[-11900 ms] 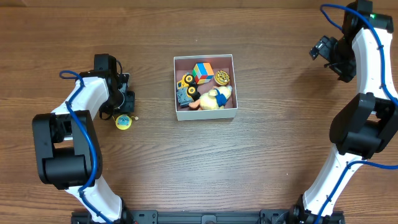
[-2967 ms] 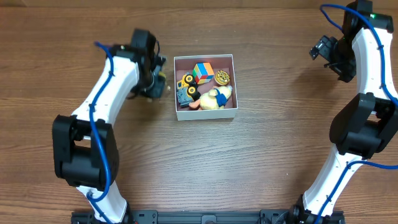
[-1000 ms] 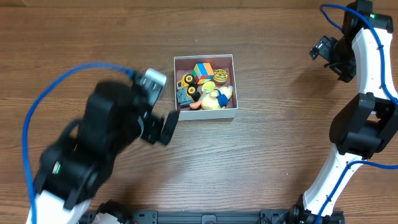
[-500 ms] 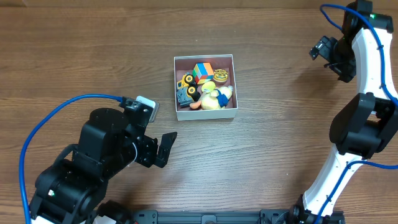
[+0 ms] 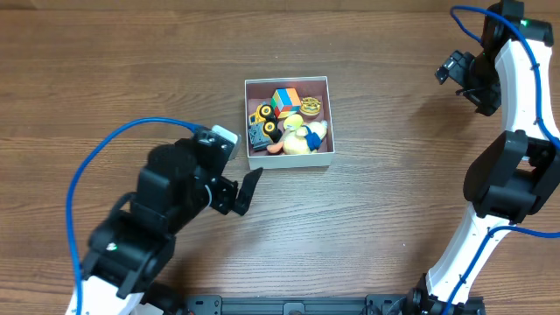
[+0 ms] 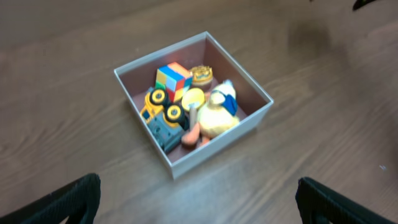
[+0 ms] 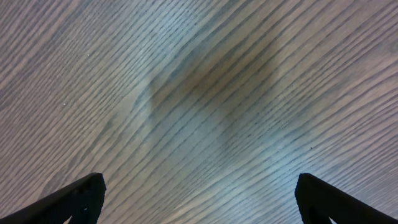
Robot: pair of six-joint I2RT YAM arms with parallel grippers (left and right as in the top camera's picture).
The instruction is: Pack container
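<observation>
Delivery of the yellow disc (image 5: 293,108) is what has changed: seconds ago it lay out on the counter (image 5: 394,219) at the container's eight o'clock, and now it rests inside the container (image 5: 288,162), wedged among the colour cube (image 5: 284,99), the toy truck (image 5: 262,115), the plush duck (image 5: 304,138) and a small brown round piece (image 5: 312,106). Having let go, the left gripper (image 5: 243,190) has drawn back to the box's seven o'clock, its jaws spread wide and holding nothing. The container has not shifted and sits upright at mid-counter. The right gripper (image 7: 199,198) stays parked out toward two o'clock, well apart, fingers parted over bare wood. No loose toy shows anywhere on the counter from overhead, so the packing looks finished; at most the left arm needs to retire to its rest pose
</observation>
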